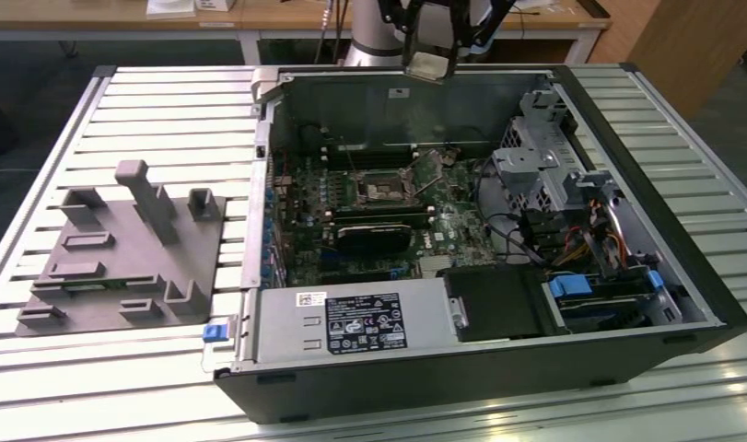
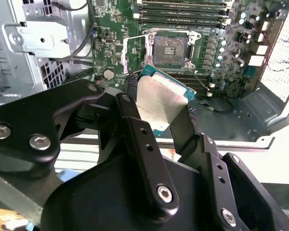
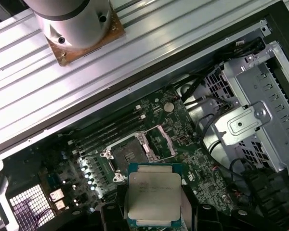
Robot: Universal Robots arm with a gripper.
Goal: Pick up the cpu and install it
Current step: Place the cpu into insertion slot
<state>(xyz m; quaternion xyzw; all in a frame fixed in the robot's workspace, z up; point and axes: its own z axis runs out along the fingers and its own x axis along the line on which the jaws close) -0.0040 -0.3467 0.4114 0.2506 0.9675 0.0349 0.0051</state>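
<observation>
While abv case (image 1: 472, 387), cpu (image 3: 153, 195) in jaws

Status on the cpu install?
Jaws of the gripper shut on the cpu. It hangs over the open case, not seated. The socket is bare, nothing lying across it.

A slatted aluminium table (image 1: 164, 101) carries a grey fixture plate (image 1: 109, 276) with upright blocks at the exterior view's left. Just beside it lies an open black computer case (image 1: 472, 391), and the arm's base (image 3: 70, 19) stands on the slats near the case.
</observation>
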